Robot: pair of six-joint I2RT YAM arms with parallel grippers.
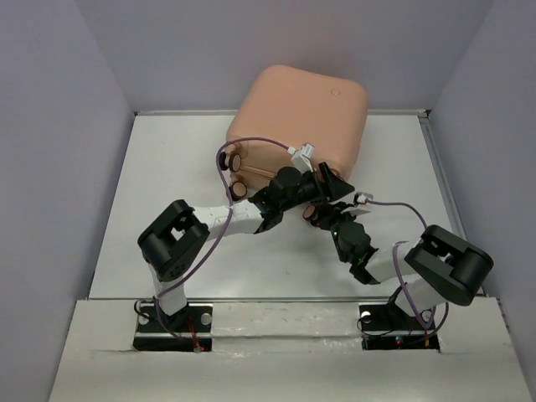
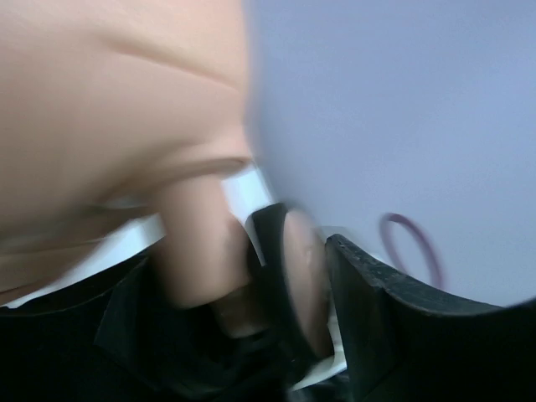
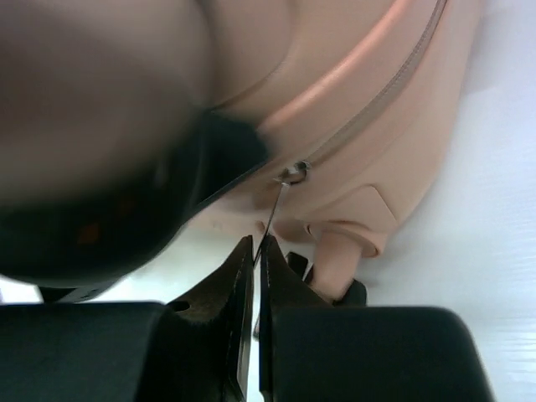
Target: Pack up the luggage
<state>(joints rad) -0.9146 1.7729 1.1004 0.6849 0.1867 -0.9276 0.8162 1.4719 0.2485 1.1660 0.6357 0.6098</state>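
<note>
The white table carries the luggage at its far middle. It lies flat with the shell shut and its wheeled edge turned toward my bases, so the zipper line is within reach of both arms. My left gripper sits against that near edge with a caster wheel between its fingers, probably to brace the case. The view is too blurred to tell whether the fingers actually clamp the wheel. My right gripper has its fingers pressed together on the thin zipper pull, which hangs from the slider. I judge this pinch lets me drag the slider along the track.
</note>
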